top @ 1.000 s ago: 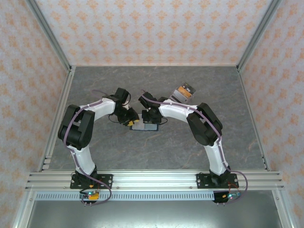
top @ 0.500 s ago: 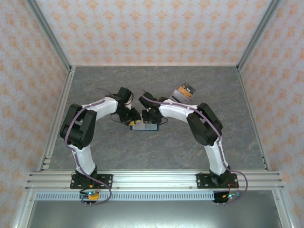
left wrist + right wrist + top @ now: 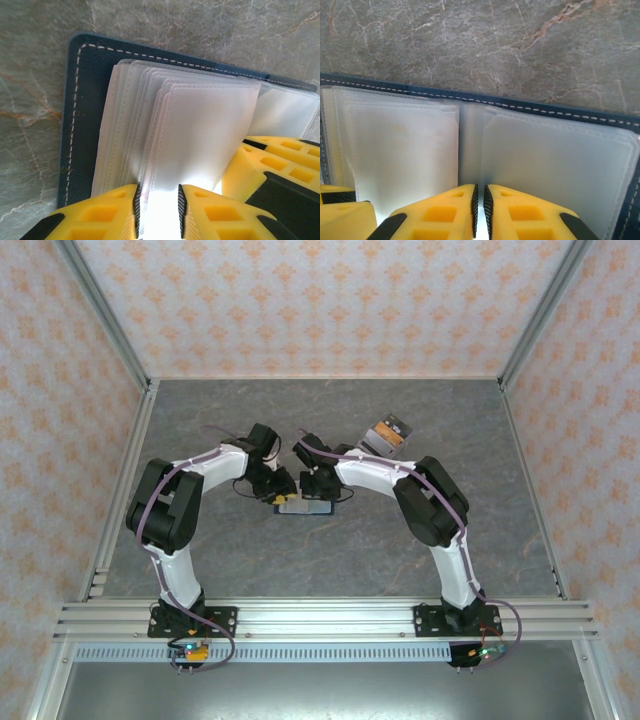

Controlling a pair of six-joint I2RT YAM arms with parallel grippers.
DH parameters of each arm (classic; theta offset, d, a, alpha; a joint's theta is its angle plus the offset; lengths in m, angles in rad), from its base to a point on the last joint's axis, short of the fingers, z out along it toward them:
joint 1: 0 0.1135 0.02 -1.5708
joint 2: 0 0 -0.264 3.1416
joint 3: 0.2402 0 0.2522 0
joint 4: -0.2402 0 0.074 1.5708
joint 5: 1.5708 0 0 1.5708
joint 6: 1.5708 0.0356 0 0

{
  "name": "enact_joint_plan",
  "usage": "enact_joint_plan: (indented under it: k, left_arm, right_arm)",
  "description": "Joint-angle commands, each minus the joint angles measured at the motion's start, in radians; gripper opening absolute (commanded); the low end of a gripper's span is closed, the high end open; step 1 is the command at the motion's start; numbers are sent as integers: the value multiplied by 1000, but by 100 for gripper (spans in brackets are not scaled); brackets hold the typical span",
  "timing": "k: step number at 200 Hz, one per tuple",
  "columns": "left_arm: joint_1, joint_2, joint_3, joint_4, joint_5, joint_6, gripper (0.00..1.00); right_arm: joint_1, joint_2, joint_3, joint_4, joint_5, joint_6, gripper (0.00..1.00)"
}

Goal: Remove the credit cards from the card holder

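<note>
On the grey marble table (image 3: pixel 400 560) your left gripper (image 3: pixel 159 202) has narrowed onto the card holder (image 3: pixel 85 100) sleeves while the right gripper (image 3: pixel 479 200) presses nearly shut at the fold.

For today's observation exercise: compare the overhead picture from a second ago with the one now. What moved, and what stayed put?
The left arm's elbow and wrist shifted slightly toward the right, bringing the left gripper closer over the card holder. The right gripper, the card holder and the loose cards on the table stayed where they were.
</note>
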Motion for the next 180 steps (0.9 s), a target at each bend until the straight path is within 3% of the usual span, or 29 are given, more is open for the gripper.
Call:
enact_joint_plan:
  k: [1,180]
  left_arm:
    - [-14,-56,-2,59,98,-5,27]
    - [-7,-42,-31,147,197,-52,28]
  right_arm:
    - [-6,43,-49,-26,26,16,17]
    - [-56,-67,-166,142,-93,77,16]
